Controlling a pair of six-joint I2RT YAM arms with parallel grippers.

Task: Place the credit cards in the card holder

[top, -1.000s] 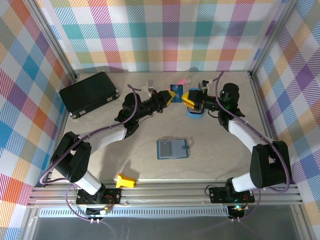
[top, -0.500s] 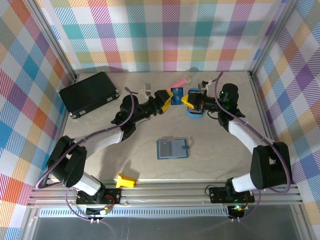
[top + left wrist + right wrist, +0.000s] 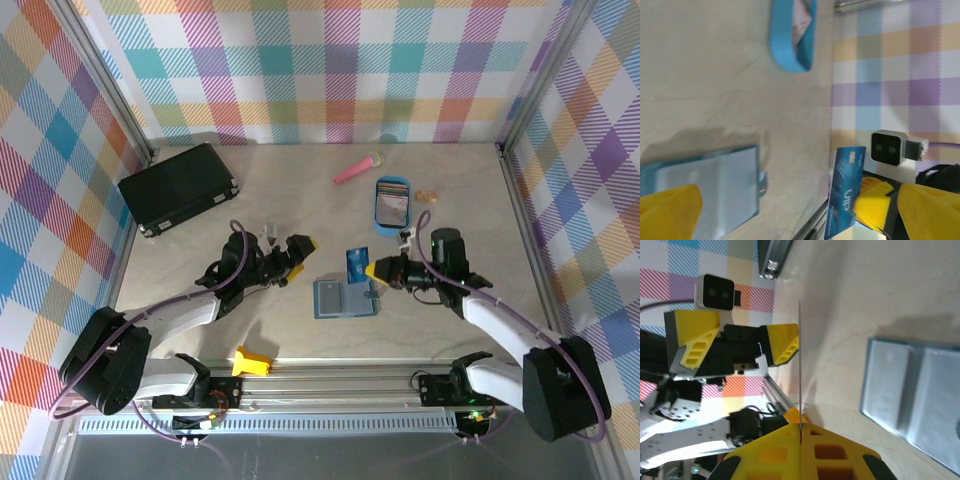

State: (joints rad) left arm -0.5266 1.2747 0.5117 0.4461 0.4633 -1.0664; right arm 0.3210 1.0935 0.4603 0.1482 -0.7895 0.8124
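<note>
Credit card (image 3: pixel 355 264), pinched in right gripper (image 3: pixel 370 268), now beside card holder (image 3: pixel 345 298); left gripper (image 3: pixel 298 255) apart.

1. The teal folding card holder (image 3: pixel 345 298) lies spread flat at the middle of the table (image 3: pixel 300 200).
2. The blue plastic credit card (image 3: pixel 355 264) is just behind it, held in the right gripper's (image 3: pixel 375 268) jaws.
3. The left gripper (image 3: pixel 298 248) is left of the card, apart from it.
4. The blue oval tray (image 3: pixel 390 231) lies farther back, and the large black case (image 3: pixel 178 187) is at the back left.

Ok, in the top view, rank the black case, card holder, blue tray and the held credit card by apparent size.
1. black case
2. card holder, lying open
3. blue tray, close to the card holder, so that pair is unsure
4. credit card, clearly smallest
</note>
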